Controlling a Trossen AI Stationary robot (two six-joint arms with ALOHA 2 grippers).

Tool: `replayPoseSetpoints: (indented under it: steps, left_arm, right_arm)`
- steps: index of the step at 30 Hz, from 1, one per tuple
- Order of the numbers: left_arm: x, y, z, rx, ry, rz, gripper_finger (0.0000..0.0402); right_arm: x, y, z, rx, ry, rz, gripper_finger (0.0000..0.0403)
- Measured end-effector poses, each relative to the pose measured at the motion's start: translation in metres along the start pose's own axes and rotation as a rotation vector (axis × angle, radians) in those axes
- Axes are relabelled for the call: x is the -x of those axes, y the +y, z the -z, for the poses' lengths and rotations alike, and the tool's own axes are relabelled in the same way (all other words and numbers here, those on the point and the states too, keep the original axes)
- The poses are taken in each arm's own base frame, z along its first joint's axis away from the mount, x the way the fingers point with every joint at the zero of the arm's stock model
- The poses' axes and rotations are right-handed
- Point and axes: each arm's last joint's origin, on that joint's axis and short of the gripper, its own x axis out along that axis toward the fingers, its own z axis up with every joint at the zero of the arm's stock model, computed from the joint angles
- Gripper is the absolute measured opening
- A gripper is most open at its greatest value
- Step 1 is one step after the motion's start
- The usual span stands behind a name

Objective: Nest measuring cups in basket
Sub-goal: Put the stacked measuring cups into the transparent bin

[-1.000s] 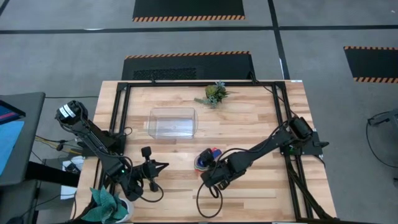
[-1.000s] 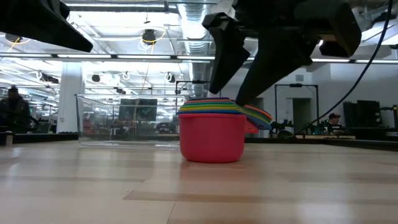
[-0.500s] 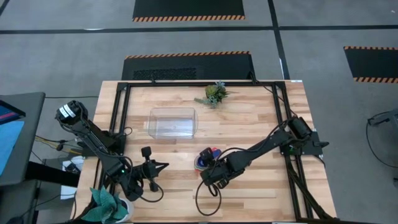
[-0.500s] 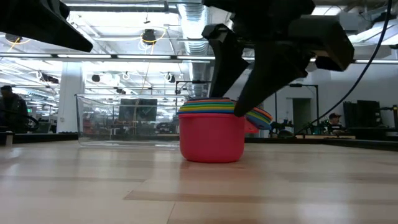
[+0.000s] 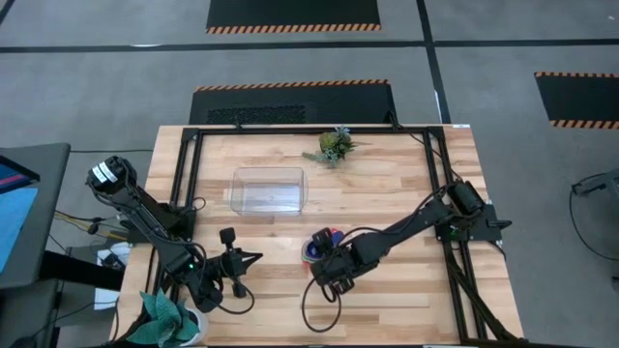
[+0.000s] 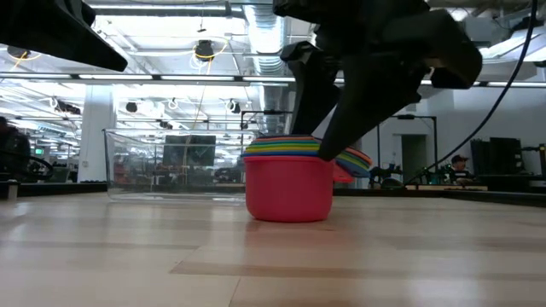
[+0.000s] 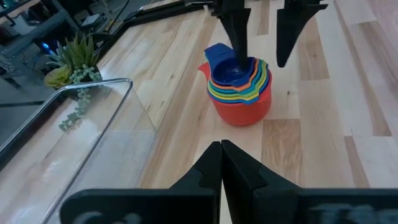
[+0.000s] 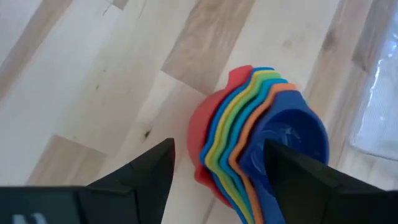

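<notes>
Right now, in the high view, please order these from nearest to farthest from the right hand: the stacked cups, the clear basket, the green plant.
1. The stacked cups: directly at the right hand, one finger inside the top cup.
2. The clear basket: farther back, toward the table's left.
3. The green plant: farthest, at the table's far edge.

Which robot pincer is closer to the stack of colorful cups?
The right pincer: it is open right over the measuring cups, one finger dipping inside. The left pincer waits shut, off to the side.
</notes>
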Motion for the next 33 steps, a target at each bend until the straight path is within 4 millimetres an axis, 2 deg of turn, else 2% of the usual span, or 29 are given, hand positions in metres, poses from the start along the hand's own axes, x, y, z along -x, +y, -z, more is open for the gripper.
replayPoseSetpoints:
  steps: [4,7,11,25,33]
  left_arm:
    - [0.0,0.0,0.0,0.0,0.0,0.0,0.0]
    - [0.0,0.0,0.0,0.001,0.0,0.0,0.0]
    - [0.0,0.0,0.0,0.004,-0.002,0.002,0.0]
    - [0.0,-0.001,0.0,0.004,0.001,0.008,0.0]
    - [0.0,-0.001,0.0,0.01,0.002,0.009,0.0]
  right_arm:
    - [-0.001,-0.002,0.001,-0.007,0.003,0.002,0.0269]
    - [-0.015,0.0,0.002,-0.007,0.025,0.009,0.0269]
    - [-0.022,0.001,0.0,0.023,0.02,0.038,0.0269]
    - [-0.029,0.0,0.001,0.021,0.032,0.076,0.0269]
    - [-0.029,-0.001,0.002,-0.021,0.04,0.11,0.0233]
